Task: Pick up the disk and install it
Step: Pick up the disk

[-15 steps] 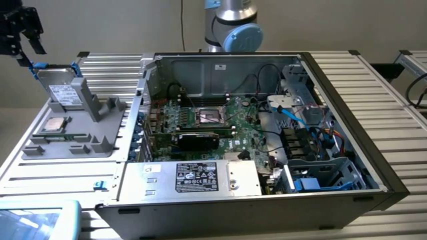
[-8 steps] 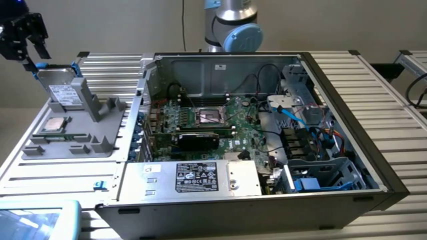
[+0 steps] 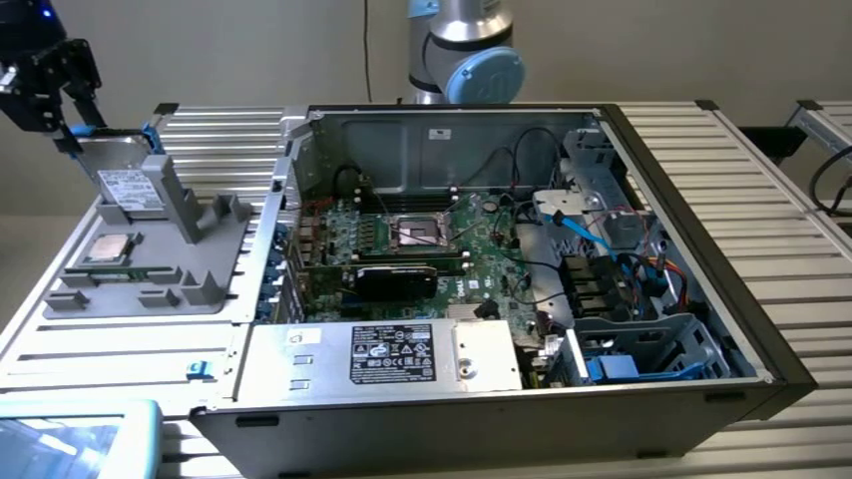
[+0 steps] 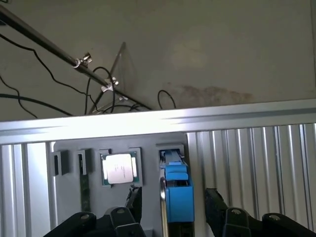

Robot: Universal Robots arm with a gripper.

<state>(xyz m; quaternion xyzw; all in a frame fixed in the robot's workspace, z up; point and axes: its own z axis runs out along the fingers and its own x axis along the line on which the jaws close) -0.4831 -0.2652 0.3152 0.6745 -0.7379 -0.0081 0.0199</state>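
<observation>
Hovering gripper (image 3: pixel 75 125) is straddling the disk (image 3: pixel 123 175), fingers (image 4: pixel 213 202) spread open.
Disk is standing on edge between the fingers, long axis running down into the grey holder (image 3: pixel 200 215).

Soft, even light filled both views without hard shadows, bright on the ribbed metal desk (image 3: pixel 745 150) and dimmer inside the open computer case (image 3: pixel 399 150), whose walls shaded the boards (image 3: pixel 426 239) at its bottom. In the wrist view a strip of white glare ran along the desk's edge rail (image 4: pixel 148 121) and the chip (image 4: pixel 118 168) shone pale, while the floor (image 4: pixel 222 49) beyond looked flat and dull. The black fingers (image 4: pixel 133 197) stayed dark with little detail, and the blue-edged object (image 3: pixel 80 439) in the exterior view's near left corner was blurred.
</observation>
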